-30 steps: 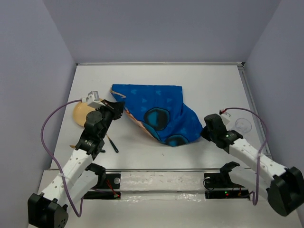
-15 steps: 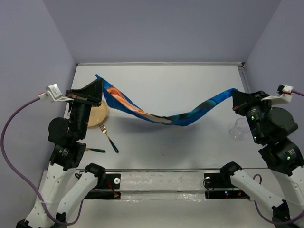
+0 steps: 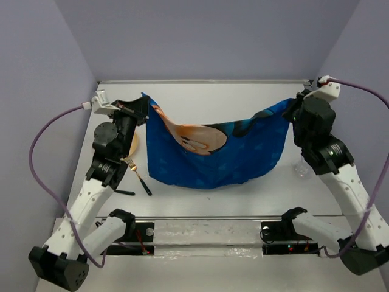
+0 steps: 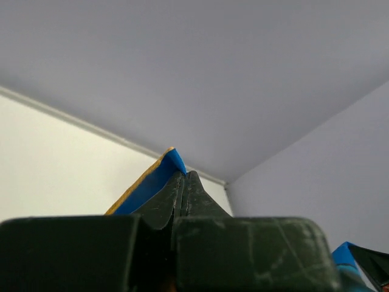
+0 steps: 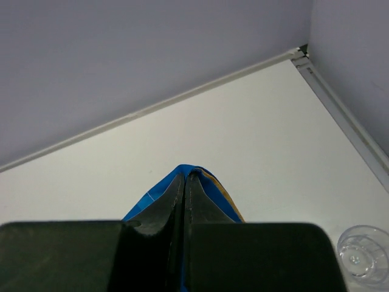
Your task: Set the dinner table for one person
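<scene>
A blue cartoon-printed cloth placemat (image 3: 213, 155) hangs in the air between both grippers above the white dinner table (image 3: 243, 97). My left gripper (image 3: 143, 103) is shut on its left corner; the blue corner (image 4: 164, 176) shows past the closed jaws. My right gripper (image 3: 290, 108) is shut on its right corner, and the blue cloth (image 5: 209, 191) wraps round the tips. A tan plate (image 3: 132, 145) lies at the left, mostly hidden behind the left arm. A gold fork with a black handle (image 3: 138, 176) lies in front of it. A clear glass (image 3: 302, 168) stands at the right, also in the right wrist view (image 5: 363, 252).
A second dark utensil handle (image 3: 124, 192) lies near the fork at the left. The table's metal rim (image 3: 319, 131) runs along the right side close to the glass. Grey walls enclose the table at the back and sides.
Both grippers have raised the placemat from a crumpled heap on the table. It went from a low sagging band to a wide hanging sheet, with both arms now further back.
</scene>
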